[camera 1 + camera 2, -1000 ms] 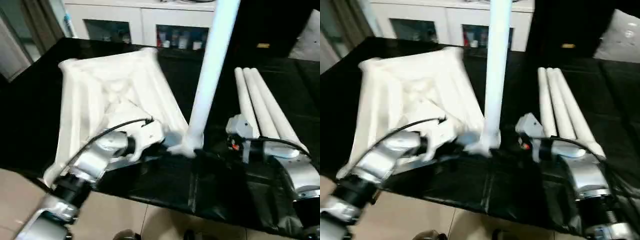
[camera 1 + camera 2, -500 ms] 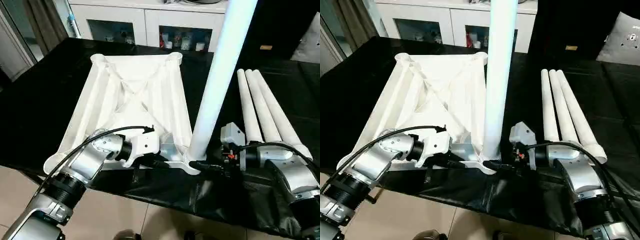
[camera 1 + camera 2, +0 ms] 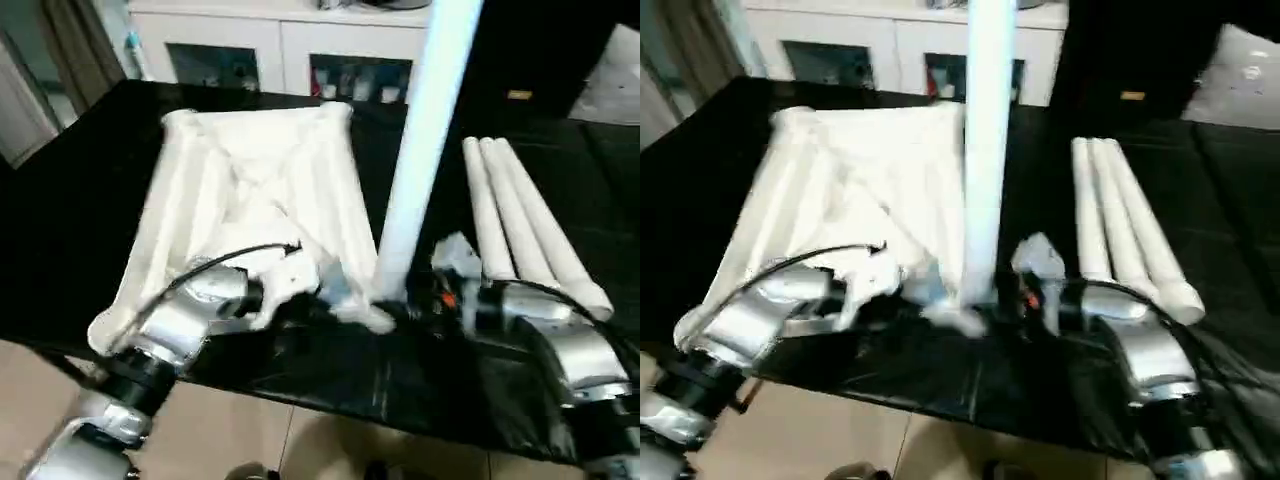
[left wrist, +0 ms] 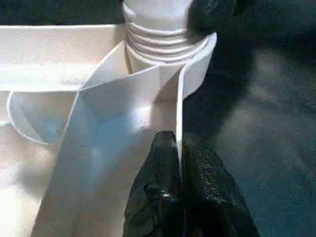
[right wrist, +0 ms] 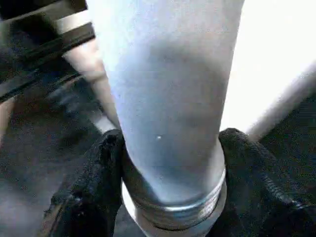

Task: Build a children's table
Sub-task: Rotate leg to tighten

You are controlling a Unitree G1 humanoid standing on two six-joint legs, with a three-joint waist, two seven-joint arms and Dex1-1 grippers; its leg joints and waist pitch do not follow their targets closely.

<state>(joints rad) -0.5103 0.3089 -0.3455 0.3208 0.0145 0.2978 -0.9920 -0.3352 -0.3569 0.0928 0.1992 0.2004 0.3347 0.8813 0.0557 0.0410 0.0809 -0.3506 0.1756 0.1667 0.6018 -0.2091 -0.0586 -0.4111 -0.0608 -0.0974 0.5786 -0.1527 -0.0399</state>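
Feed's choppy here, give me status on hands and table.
Left hand pinching tabletop rim. Right hand around standing leg at corner socket. Three spare legs lying right. Nothing blocking.

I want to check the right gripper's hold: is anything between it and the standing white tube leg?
Nothing visible: the right gripper has a black finger on each side of the standing white tube leg, just above its threaded base.

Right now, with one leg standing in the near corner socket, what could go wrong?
The upright leg shows its threads above the socket, so it may not be fully seated and could tip. The right gripper straddles its base; a skewed squeeze might cross-thread it. The left gripper pinches only the tabletop's thin rim, which could slip.
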